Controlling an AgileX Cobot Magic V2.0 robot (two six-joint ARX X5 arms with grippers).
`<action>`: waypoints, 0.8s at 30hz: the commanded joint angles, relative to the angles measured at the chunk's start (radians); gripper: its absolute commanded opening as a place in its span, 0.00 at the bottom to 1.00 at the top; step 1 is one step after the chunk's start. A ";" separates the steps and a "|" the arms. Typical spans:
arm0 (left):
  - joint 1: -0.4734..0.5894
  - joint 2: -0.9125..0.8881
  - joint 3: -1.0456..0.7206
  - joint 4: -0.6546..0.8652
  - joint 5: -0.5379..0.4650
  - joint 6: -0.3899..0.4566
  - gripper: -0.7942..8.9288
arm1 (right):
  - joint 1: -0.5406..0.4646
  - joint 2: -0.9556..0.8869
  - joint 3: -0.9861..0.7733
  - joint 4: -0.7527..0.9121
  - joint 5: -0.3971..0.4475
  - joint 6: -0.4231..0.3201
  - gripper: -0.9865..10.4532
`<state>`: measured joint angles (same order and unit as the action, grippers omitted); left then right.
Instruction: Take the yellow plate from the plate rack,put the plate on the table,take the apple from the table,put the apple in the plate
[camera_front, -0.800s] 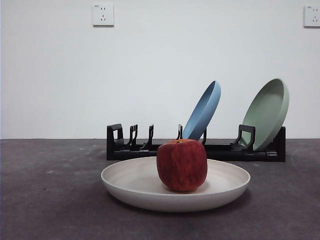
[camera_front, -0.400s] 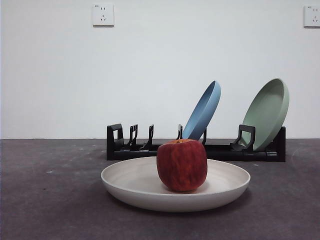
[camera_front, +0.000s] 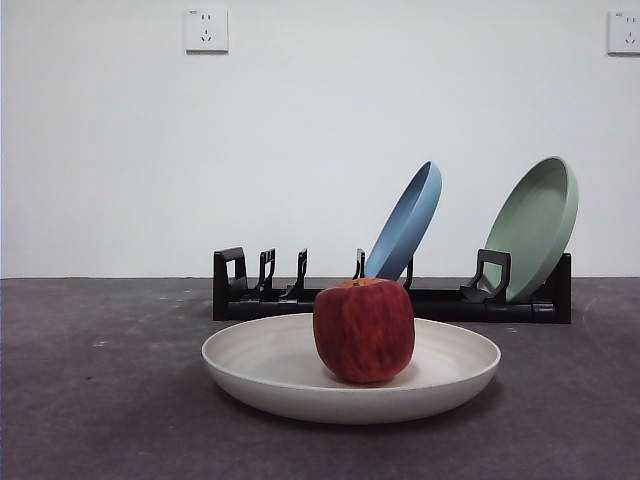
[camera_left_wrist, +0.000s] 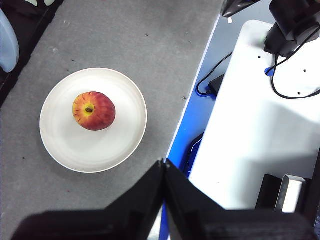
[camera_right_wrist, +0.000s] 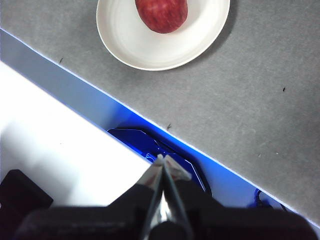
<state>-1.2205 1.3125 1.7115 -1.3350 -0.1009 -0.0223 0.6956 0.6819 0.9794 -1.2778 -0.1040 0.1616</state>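
Observation:
The yellow plate (camera_front: 350, 378) lies flat on the dark grey table (camera_front: 100, 400) in front of the plate rack (camera_front: 390, 300). The dark red apple (camera_front: 364, 330) sits in the plate's middle. Both also show in the left wrist view, plate (camera_left_wrist: 75, 145) and apple (camera_left_wrist: 94, 111), and in the right wrist view, plate (camera_right_wrist: 130, 45) and apple (camera_right_wrist: 161, 14). My left gripper (camera_left_wrist: 164, 162) is shut and empty, pulled back high above the table's edge. My right gripper (camera_right_wrist: 161, 159) is shut and empty, also back over the table's edge. Neither arm shows in the front view.
A blue plate (camera_front: 405, 222) and a sage-green plate (camera_front: 538, 225) lean in the rack. The rack's left slots stand empty. A white base with cables (camera_left_wrist: 260, 115) lies beyond the table's blue edge (camera_right_wrist: 75, 95).

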 joint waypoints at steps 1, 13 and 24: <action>0.002 0.000 -0.002 -0.011 -0.003 -0.004 0.08 | 0.002 -0.002 -0.008 0.008 0.002 0.006 0.09; 0.314 -0.138 -0.004 0.368 0.029 0.132 0.08 | 0.002 -0.002 -0.008 0.008 0.002 0.006 0.09; 0.921 -0.447 -0.171 0.645 0.151 0.132 0.08 | 0.002 -0.002 -0.008 0.008 0.002 0.006 0.09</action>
<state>-0.3367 0.8890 1.5742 -0.7017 0.0452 0.0975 0.6956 0.6819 0.9794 -1.2778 -0.1040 0.1616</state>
